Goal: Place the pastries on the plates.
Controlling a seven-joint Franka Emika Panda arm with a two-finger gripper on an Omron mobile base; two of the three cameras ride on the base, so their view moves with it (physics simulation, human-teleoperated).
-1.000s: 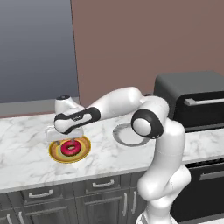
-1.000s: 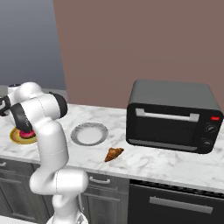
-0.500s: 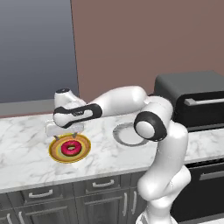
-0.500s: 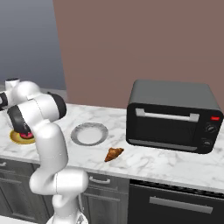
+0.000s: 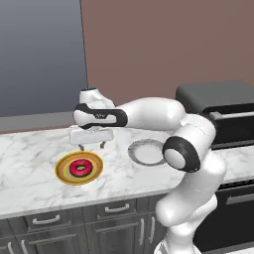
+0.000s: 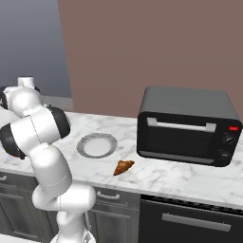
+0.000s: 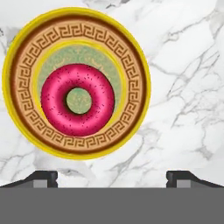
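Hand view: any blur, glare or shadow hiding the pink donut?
Hand view: magenta-frosted ring donut and yellow-rimmed patterned plate are sharp, evenly lit, no glare; only a faint shadow on the marble counter. Left base view: softer, donut small but readable. Right base view: brown croissant casts a slight shadow.

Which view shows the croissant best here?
The right base view: the croissant lies unobstructed on the counter, between the grey plate and the oven.

Surface (image 5: 30, 168): polished white marble, grey-veined. Donut (image 7: 77, 99): glossy magenta frosting, speckled. Yellow-rimmed plate (image 7: 131, 57): smooth, patterned glaze. Toaster oven (image 6: 187, 124): matt dark metal.
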